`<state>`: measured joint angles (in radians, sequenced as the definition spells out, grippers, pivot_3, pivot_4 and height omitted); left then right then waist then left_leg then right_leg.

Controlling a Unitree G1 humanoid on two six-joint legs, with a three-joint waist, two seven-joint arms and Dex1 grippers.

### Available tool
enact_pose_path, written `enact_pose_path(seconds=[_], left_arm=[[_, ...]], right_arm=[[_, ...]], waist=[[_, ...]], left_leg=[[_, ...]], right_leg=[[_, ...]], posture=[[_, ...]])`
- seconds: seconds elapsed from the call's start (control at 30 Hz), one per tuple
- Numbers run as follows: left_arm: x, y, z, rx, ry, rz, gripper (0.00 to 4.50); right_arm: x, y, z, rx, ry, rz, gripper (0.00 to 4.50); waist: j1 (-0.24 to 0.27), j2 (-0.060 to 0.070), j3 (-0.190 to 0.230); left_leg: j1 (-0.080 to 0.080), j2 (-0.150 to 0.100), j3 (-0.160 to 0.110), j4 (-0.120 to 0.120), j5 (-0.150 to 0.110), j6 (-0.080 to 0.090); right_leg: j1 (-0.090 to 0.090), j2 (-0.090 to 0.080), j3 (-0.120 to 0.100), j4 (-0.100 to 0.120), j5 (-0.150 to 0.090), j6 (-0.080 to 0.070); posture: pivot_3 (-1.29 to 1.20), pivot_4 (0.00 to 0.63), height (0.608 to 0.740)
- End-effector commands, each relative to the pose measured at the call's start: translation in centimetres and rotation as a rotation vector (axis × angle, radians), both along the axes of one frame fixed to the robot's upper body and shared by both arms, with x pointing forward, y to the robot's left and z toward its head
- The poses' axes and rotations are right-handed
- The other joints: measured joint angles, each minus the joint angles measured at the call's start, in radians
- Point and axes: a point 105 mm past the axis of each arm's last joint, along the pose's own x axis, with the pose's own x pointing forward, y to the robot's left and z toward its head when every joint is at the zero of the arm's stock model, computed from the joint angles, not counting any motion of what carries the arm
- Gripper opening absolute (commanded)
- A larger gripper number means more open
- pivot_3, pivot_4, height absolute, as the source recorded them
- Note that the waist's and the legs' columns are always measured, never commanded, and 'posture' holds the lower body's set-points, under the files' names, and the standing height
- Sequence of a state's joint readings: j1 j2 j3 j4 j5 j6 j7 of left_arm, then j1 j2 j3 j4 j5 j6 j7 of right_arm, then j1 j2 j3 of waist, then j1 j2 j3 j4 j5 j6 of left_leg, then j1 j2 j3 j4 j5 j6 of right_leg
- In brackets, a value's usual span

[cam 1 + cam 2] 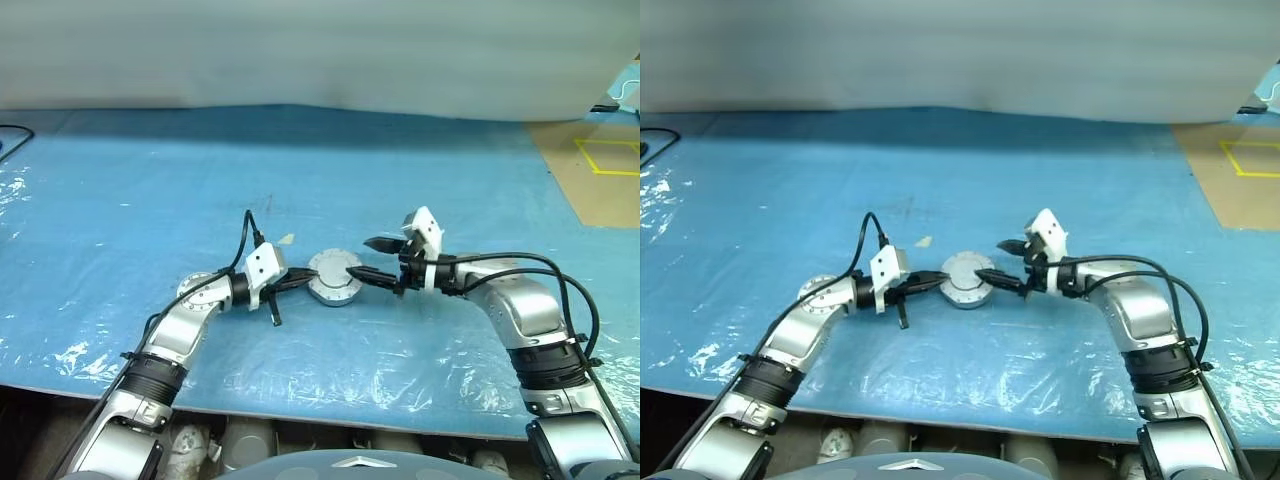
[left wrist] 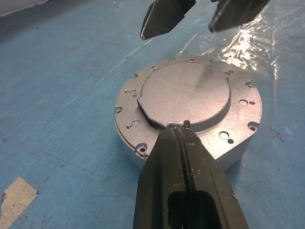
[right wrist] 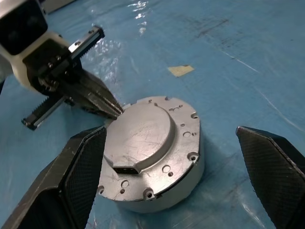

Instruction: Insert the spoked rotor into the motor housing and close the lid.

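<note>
**Robot:** Between my two grippers, on the blue sheet (image 1: 120, 180) covering the desk, sits the motor housing (image 3: 157, 186) with the lid (image 2: 188, 93) already lying on top, plain face up. I cannot see the spoked rotor; I judge it to be inside, under the lid.

**Colleague:** What are your grippers doing?

**Robot:** My left gripper (image 2: 177, 131) is pressed shut, its tip resting on the lid's edge next to the small notch. My right gripper (image 3: 176, 157) is spread wide, though not fully, one finger just beside the housing wall, the other well apart on the far side, gripping nothing.

**Colleague:** Is the lid seated?

**Robot:** It looks flat and centred, but I cannot tell whether it is fully down. So the step in hand, as I judge it, is the final seating.

**Colleague:** How would you do that well?

**Robot:** Steady the housing wall with the right gripper's fingers so it doesn't skid on the slick sheet, then press straight down with the left tip near the middle rather than at the rim, so the lid doesn't tilt.
</note>
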<state>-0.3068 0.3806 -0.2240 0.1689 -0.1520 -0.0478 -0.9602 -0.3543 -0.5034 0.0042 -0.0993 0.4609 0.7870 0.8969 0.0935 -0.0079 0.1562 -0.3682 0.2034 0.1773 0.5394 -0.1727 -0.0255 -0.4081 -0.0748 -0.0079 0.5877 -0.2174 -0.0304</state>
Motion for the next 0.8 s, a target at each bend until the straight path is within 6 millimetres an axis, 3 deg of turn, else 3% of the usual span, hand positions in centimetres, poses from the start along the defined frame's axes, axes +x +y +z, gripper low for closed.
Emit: enact_pose_path(seconds=[0.03, 0.13, 0.3, 0.53, 0.8], left_arm=[[-0.1, 0.3, -0.9, 0.032, 0.024, 0.007, 0.0], [-0.1, 0.2, -0.9, 0.032, 0.025, 0.006, 0.0], [-0.2, 0.2, -0.9, 0.031, 0.024, 0.008, 0.0], [-0.1, 0.4, -1.0, 0.036, 0.024, 0.009, 0.0], [0.0, 0.5, -1.2, 0.04, 0.024, 0.008, 0.0]], right_arm=[[-0.8, -0.9, -0.5, 0.105, 0.238, -0.054, 4.49], [-1.9, -1.4, -1.7, 0.17, 0.426, -0.075, 4.49], [-2.8, -1.0, -2.8, 0.236, 0.558, -0.106, 4.49], [-3.5, 0.9, -4.0, 0.183, 0.563, -0.07, 4.49], [-2.5, 1.6, -4.2, 0.195, 0.524, -0.09, 4.49]], waist=[[0.0, 0.0, 0.0], [0.001, 0.001, 0.0], [0.002, 0.001, 0.0], [0.002, 0.001, 0.0], [0.001, 0.001, 0.0]], left_leg=[[0.0, 0.0, 0.0, 0.0, 0.0, 0.0], [0.0, 0.0, 0.0, 0.0, 0.002, -0.003], [0.0, 0.0, 0.0, 0.0, 0.002, -0.004], [0.0, 0.0, 0.0, 0.0, 0.002, -0.004], [0.001, 0.0, 0.0, 0.0, 0.002, -0.004]], right_leg=[[0.0, 0.0, 0.0, 0.0, 0.0, 0.0], [0.0, 0.0, 0.0, 0.0, 0.0, 0.0], [0.0, 0.0, 0.0, 0.0, 0.0, 0.0], [0.0, 0.0, -0.001, 0.0, 0.0, 0.0], [0.0, 0.0, 0.0, 0.0, -0.004, 0.006]], posture=[[0.0, 0.15, 0.74], [0.0, 0.15, 0.74], [0.0, 0.15, 0.74], [0.0, 0.15, 0.74], [0.0, 0.15, 0.74]])
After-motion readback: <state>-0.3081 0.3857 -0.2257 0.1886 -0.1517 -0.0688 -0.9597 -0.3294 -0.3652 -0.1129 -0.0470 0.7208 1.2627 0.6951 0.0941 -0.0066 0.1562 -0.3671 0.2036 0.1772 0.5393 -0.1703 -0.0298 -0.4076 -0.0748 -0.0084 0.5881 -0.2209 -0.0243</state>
